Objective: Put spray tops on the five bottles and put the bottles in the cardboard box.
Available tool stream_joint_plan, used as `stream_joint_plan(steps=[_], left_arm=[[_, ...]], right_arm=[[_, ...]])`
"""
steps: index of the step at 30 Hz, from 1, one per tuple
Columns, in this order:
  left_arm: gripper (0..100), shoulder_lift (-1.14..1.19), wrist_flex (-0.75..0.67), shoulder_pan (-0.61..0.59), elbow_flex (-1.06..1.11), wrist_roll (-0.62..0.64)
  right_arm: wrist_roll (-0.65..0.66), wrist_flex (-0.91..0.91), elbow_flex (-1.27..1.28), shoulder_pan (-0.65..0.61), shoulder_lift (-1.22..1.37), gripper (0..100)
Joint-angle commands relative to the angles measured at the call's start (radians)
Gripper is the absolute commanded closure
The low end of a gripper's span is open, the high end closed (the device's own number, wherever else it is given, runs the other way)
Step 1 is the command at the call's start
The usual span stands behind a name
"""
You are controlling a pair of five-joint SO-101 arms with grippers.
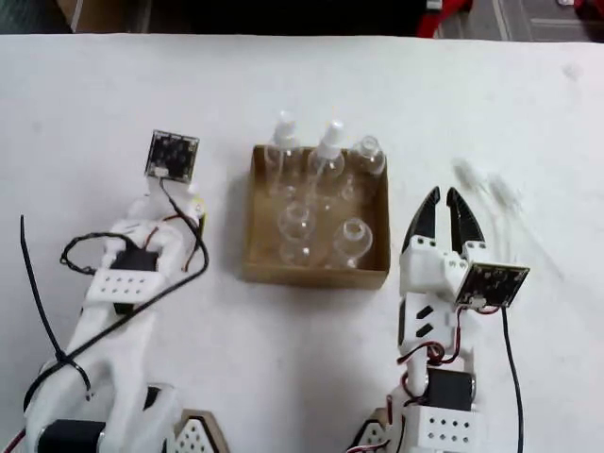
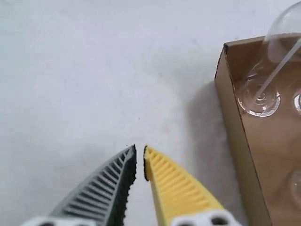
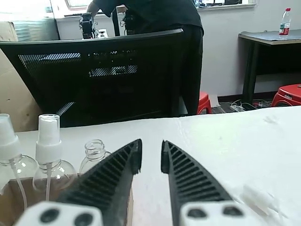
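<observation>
— Status report?
— My left end effector [image 2: 139,157]: closed, empty. My right end effector [image 3: 150,157]: slightly parted, empty. Five bottles [image 1: 352,243] stand inside the cardboard box [image 1: 311,276], two wearing spray tops [image 1: 331,139].

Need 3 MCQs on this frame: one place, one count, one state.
1. Where are the five bottles?
A) standing in the box
B) lying beside it
C) stacked on its rim

2. How many bottles carry spray tops?
A) five
B) two
C) four

3. What does the right gripper hold?
A) a bottle
B) a spray top
C) nothing

Key:
1 A: all five stand upright inside the box walls.
2 B: only two in the back row are capped; three necks are bare.
3 C: nothing sits between its fingers.
</observation>
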Motion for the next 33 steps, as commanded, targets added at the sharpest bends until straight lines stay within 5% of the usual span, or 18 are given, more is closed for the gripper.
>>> stream_joint_plan(steps=[1,7,15,33], left_arm=[[97,-0.001,-0.041,0.019,-0.018,-0.006],[98,-0.005,-0.173,0.064,0.057,-0.015],[98,-0.007,-0.18,0.059,0.06,-0.015],[98,-0.005,-0.18,0.065,0.061,-0.015]], right_arm=[[0.078,-0.033,-0.011,0.035,-0.001,94.4],[0.15,-0.03,-0.032,0.038,0.001,94.6],[0.16,0.018,-0.236,0.044,0.047,94.5],[0.16,0.042,-1.066,0.251,1.156,94.7]])
